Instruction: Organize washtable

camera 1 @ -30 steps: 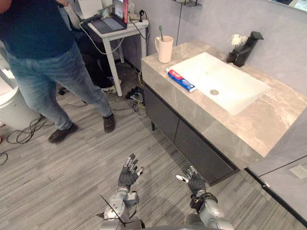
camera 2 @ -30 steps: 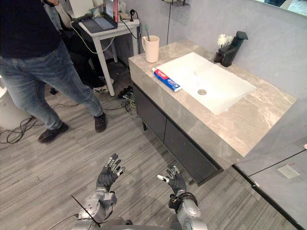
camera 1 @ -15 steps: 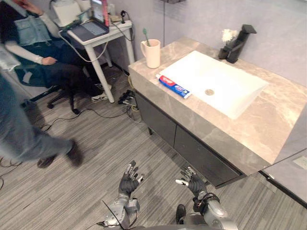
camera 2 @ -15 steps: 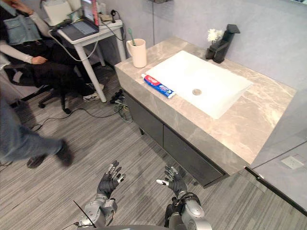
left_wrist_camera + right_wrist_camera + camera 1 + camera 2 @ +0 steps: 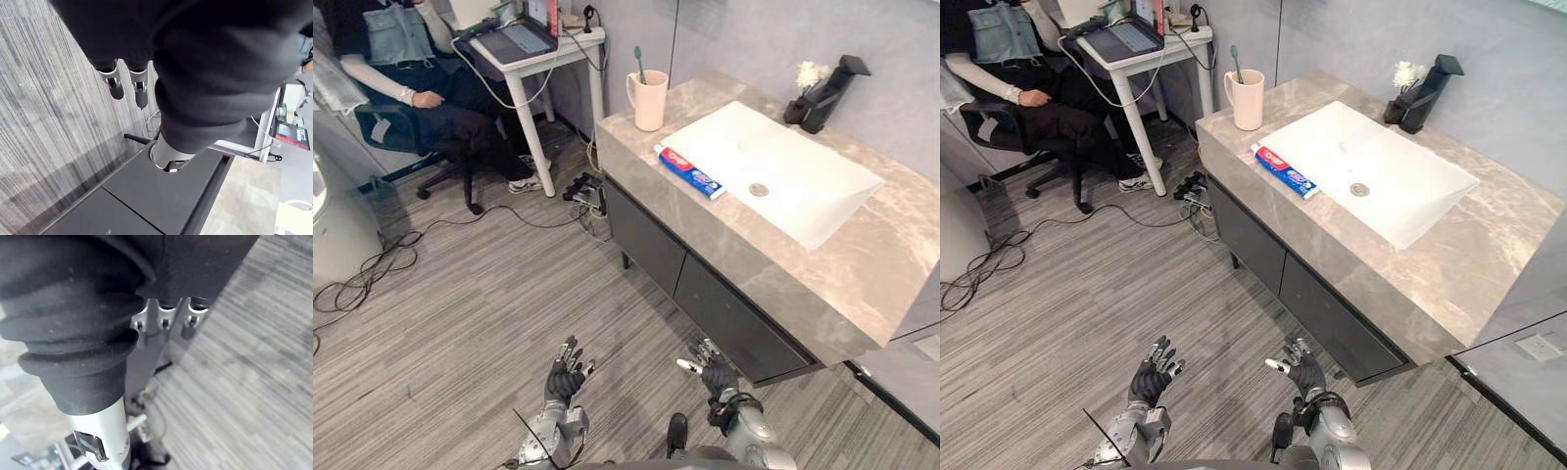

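A marble washtable with a white sink stands at the right. On its near rim lies a red, white and blue toothpaste tube. A cream cup holding a green toothbrush stands at the left corner. A black faucet sits at the back with a small white flower beside it. My left hand and right hand are low over the floor, well short of the table, both open with fingers spread and holding nothing.
A dark cabinet fills the washtable's front. A person sits on a chair at the far left, beside a white side table carrying a laptop. Cables trail across the grey wood floor. A wall socket is at the right.
The whole picture has shifted, so the camera moved. The standing person in jeans has walked out of view to the left. Both hands remain open low over the floor.
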